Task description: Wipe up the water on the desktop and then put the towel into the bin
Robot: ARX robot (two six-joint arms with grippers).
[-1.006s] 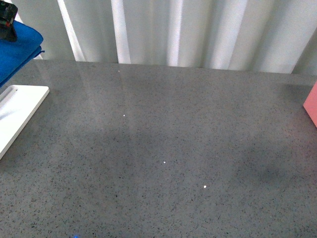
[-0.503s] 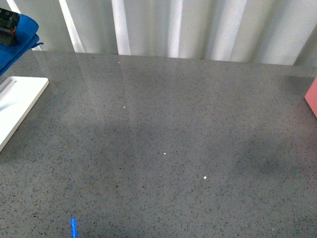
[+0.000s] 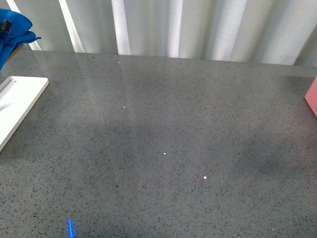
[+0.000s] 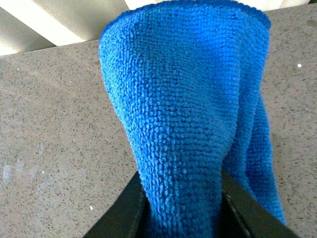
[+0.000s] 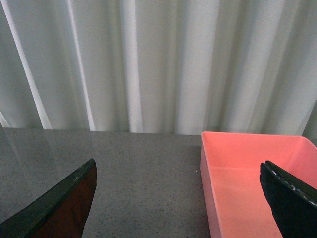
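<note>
The robot's left black gripper (image 4: pixel 181 210) is clamping its fingers (image 4: pixel 121 213) tight on a bunched bright blue fluffy microfibre towel (image 4: pixel 188 99). It is holding the cloth up at the far left edge of the front view, where only a dark sliver of the gripper is showing. The right black gripper (image 5: pixel 176 198) is hovering with its own fingers spread wide apart, gripping nothing.

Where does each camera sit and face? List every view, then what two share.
Front: on the body, facing ahead over the desktop toward curtains; no arm clearly shows.
Left wrist: on the left arm, looking along the left gripper, shut on the towel.
Right wrist: on the right arm, looking past the open right gripper at the pink bin.
Shared: front and right wrist both show the bin.
</note>
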